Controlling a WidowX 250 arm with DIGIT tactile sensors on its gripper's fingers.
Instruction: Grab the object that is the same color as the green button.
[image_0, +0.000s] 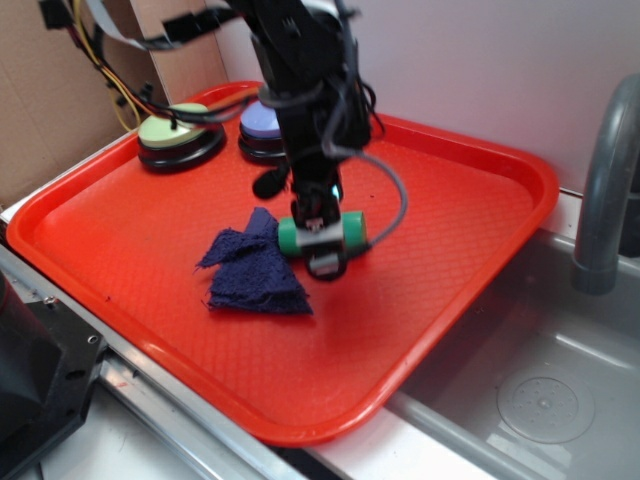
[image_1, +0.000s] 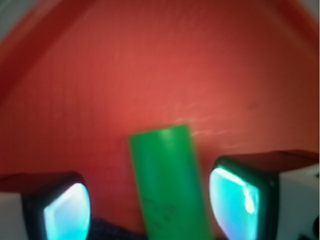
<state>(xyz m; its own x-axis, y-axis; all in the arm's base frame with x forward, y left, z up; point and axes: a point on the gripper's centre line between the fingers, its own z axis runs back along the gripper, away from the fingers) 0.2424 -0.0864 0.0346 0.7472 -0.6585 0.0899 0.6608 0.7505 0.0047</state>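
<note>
The green cylinder (image_0: 352, 228) lies on its side on the red tray (image_0: 450, 230), next to the dark blue cloth (image_0: 255, 265). My gripper (image_0: 320, 238) is down over it, one finger on each side. In the wrist view the cylinder (image_1: 167, 185), with faint dark scribbles, lies between the two fingertips with red tray showing on both sides; the gap is wider on the left. The gripper (image_1: 150, 207) is open. The pale green dome button (image_0: 172, 127) on its black base stands at the tray's back left.
A blue-purple dome button (image_0: 262, 122) stands right of the green one, partly behind the arm. The cloth edge shows at the bottom of the wrist view (image_1: 115, 232). A steel sink (image_0: 540, 400) and grey faucet pipe (image_0: 605, 190) are to the right. Cables hang at back left.
</note>
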